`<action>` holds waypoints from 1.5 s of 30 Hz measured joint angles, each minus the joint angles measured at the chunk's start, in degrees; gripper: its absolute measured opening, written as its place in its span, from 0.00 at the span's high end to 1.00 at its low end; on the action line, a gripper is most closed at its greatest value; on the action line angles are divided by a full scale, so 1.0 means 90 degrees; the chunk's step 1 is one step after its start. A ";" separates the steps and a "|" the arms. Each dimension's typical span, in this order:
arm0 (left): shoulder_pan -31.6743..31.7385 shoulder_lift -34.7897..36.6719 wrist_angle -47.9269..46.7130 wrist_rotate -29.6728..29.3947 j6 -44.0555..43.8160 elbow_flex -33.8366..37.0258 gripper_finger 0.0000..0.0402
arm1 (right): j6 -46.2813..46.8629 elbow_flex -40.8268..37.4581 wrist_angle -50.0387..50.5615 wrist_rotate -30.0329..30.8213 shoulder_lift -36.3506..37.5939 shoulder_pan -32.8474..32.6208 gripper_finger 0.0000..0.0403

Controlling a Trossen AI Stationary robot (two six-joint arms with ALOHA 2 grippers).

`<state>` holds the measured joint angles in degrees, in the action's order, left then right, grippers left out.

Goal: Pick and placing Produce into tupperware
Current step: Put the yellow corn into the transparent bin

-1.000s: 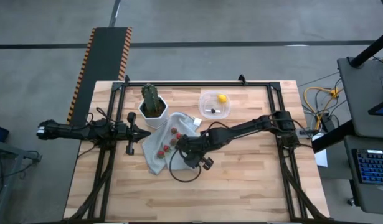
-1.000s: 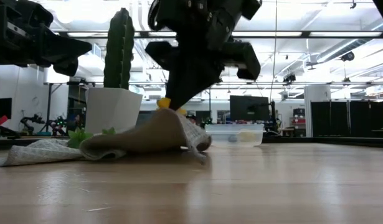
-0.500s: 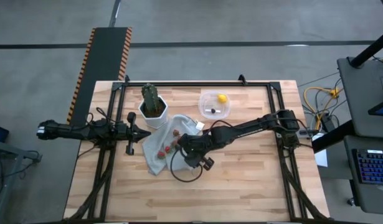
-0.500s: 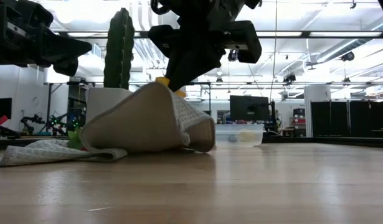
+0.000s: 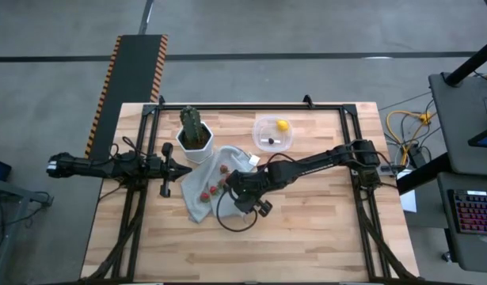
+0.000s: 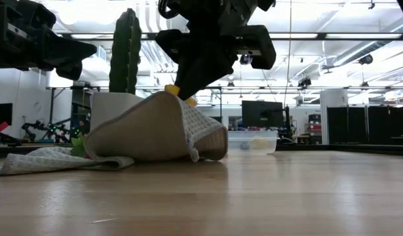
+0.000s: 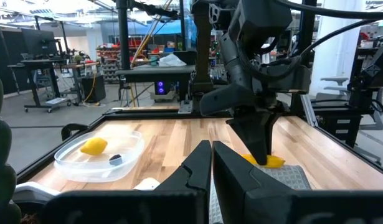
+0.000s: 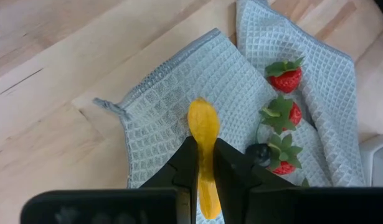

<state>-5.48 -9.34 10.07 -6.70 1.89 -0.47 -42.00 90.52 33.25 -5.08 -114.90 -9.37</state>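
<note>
The right gripper hangs just above the grey waffle cloth, its fingers closed narrowly on the yellow-orange elongated piece, which pokes out past the tips. In the low view the cloth is humped up beneath this gripper, so I judge a fold may be snagged along with the fruit; lifting could drag the cloth and roll the strawberries and the dark berry beside it off onto the desk. The thin pinch could also let the piece slip during the carry. The tupperware, well beyond the cloth, holds a lemon and a dark piece. The cactus pot touches the cloth's far edge. The left gripper waits beside the cloth, fingers pressed together, empty.
</note>
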 joint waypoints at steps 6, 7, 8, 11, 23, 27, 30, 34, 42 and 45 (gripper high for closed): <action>0.0000 0.0000 0.0002 -0.0002 0.0000 0.0002 1.00 | 0.0083 -0.0002 -0.0005 0.0000 -0.0001 0.0000 0.92; 0.0000 0.0000 0.0000 0.0000 0.0000 0.0000 1.00 | 0.0120 -0.0005 -0.0012 -0.0002 -0.0001 0.0000 0.92; 0.0000 0.0000 0.0000 0.0000 0.0000 0.0000 1.00 | 0.0155 -0.0019 -0.0047 -0.0002 0.0001 0.0000 0.92; 0.0000 0.0000 0.0000 0.0000 0.0000 0.0000 1.00 | 0.0170 -0.0113 -0.0074 -0.0001 -0.0008 0.0000 0.92; 0.0000 0.0002 0.0000 0.0000 0.0000 0.0000 1.00 | 0.0166 -0.0526 -0.0400 -0.0423 -0.0050 0.0017 0.92; 0.0000 0.0000 0.0000 0.0000 0.0000 0.0000 1.00 | 0.0168 -0.0850 -0.0816 -0.0444 -0.0059 0.0017 0.92; 0.0000 0.0002 0.0001 0.0000 0.0000 0.0002 1.00 | 0.0168 -0.1095 -0.1062 -0.0457 -0.0059 0.0017 0.92; 0.0000 0.0000 0.0002 0.0000 0.0000 0.0002 1.00 | 0.0168 -0.1355 -0.1276 -0.0457 -0.0064 0.0022 0.92; 0.0000 0.0000 0.0000 -0.0001 0.0000 0.0000 1.00 | 0.0168 -0.1698 -0.1511 -0.0449 -0.0071 0.0032 0.92; 0.0000 0.0000 0.0002 -0.0002 0.0000 0.0002 1.00 | 0.0279 -0.1763 -0.1564 -0.0442 -0.0093 0.0032 0.92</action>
<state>-5.48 -9.34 10.09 -6.72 1.89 -0.45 -39.49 74.65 19.17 -9.06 -115.74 -9.08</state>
